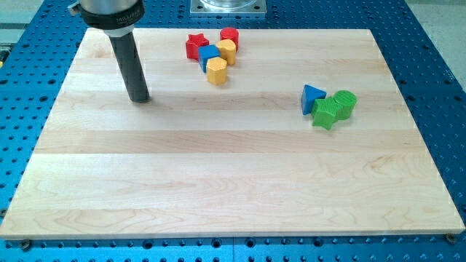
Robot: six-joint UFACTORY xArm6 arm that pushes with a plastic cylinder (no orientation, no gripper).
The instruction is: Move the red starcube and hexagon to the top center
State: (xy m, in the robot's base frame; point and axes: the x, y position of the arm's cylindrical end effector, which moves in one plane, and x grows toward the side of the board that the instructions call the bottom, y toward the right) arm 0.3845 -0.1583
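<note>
A red star block (194, 46) lies near the view's top centre of the wooden board (218, 182). A red hexagon-like block (229, 36) sits just to its right, nearer the top edge. A blue block (208, 55), a yellow block (226, 50) and a second yellow block (216, 70) crowd against them. My tip (139, 98) rests on the board to the left of this cluster, well apart from the red star and below its level.
A blue triangle block (312, 97), a green star-like block (325, 113) and a green round block (344, 104) sit together at the view's right. Blue perforated table (437, 73) surrounds the board.
</note>
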